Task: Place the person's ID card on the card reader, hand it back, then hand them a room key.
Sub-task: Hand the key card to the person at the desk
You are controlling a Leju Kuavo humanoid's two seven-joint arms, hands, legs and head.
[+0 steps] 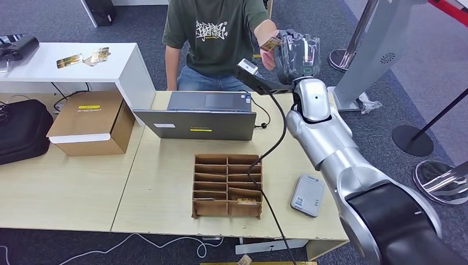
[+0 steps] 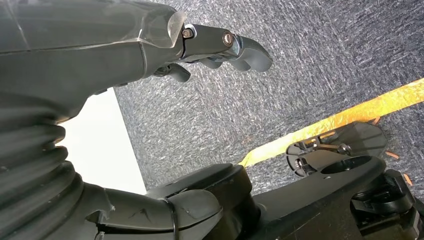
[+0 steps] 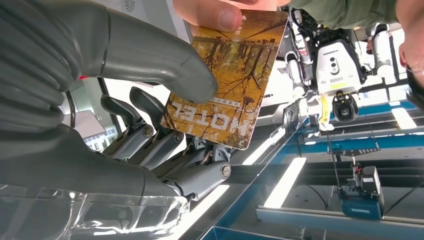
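Observation:
My right hand (image 1: 297, 55) is raised beyond the table's far edge toward a person in a green T-shirt (image 1: 215, 33). It pinches a golden-brown room key card (image 1: 270, 43) printed "HOTEL" (image 3: 230, 85) between the thumb (image 3: 150, 55) and the fingers behind it. The person's hand (image 1: 266, 52) grips the card's other end, thumb (image 3: 215, 12) on its face. A grey card reader (image 1: 307, 195) lies on the table near my right arm, with nothing on it. My left hand (image 2: 150, 45) hangs over grey carpet, fingers (image 2: 235, 47) apart and holding nothing.
A brown cardboard divider box (image 1: 227, 185) stands mid-table, with a grey laptop (image 1: 198, 118) behind it. A black cable runs across the table. A cardboard carton (image 1: 91, 122) and a black bag (image 1: 22, 130) sit at the left. More cards (image 1: 83, 58) lie on a white desk.

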